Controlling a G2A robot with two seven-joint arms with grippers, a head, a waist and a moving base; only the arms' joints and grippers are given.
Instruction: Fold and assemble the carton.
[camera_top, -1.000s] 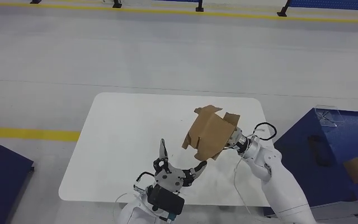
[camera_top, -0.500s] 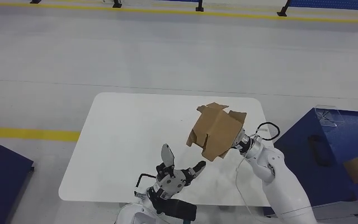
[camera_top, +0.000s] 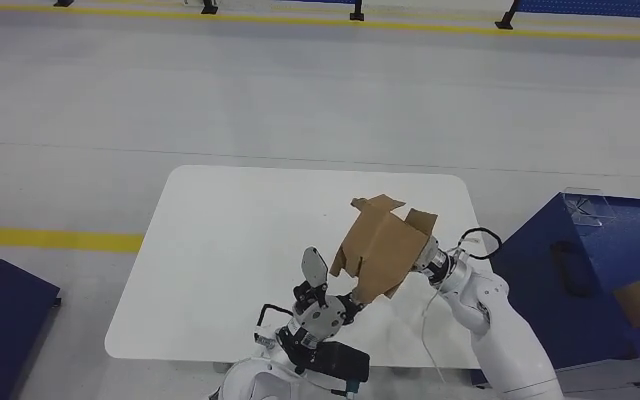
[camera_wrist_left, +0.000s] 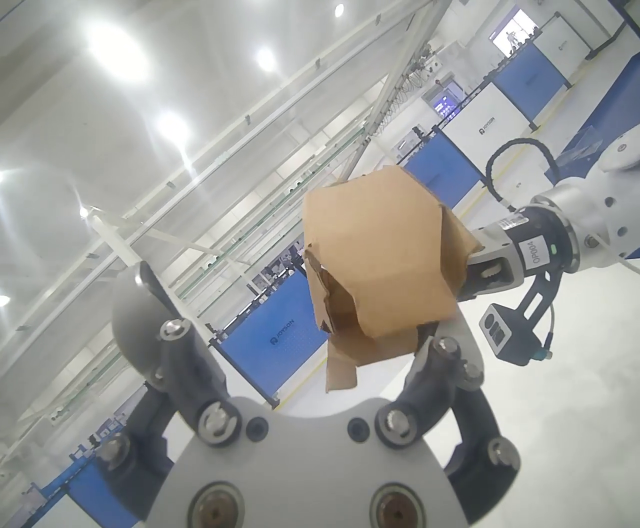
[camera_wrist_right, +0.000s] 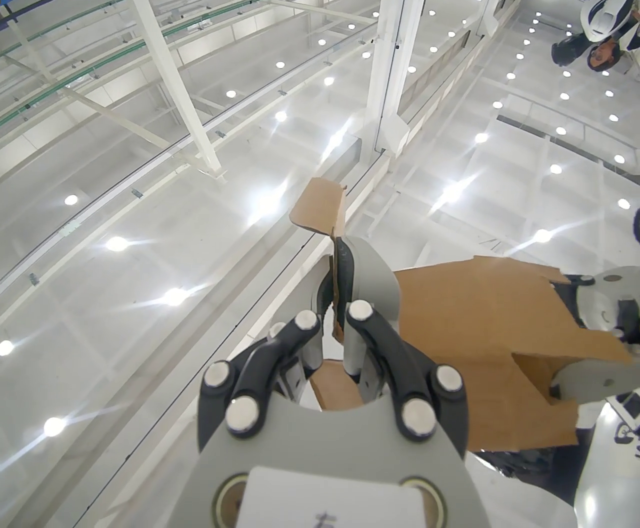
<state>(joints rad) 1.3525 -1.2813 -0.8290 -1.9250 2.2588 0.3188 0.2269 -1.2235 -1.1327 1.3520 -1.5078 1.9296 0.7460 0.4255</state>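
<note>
The carton (camera_top: 380, 250) is held off the table (camera_top: 220, 260), above the right half of the tabletop and nearer its right edge than its left. It is only partly formed: the body is opened into a tilted sleeve, the upper flaps (camera_top: 378, 205) splay outward, and a lower flap (camera_wrist_left: 340, 370) hangs loose beneath a ragged opening. The right gripper (camera_wrist_right: 340, 280) is pressed together on a single thin wall of cardboard at the side facing the right edge, so the whole carton hangs from that one pinch. The likeliest trouble is that the wall bends or slides between the pads once anything pushes on the far side, letting the carton swing, twist or drop onto the tabletop. The left gripper (camera_top: 335, 285) sits below and toward the near edge with its fingers spread wide, one finger just at the carton's lower corner; whether it touches cannot be told. If it closes or pushes there off-line, it could crush the corner or fold the hanging flap outward instead of in. It might also collapse the sleeve flat, since nothing braces the opposite wall. The torn-looking edge by the opening may also catch a fingertip and rip further.
</note>
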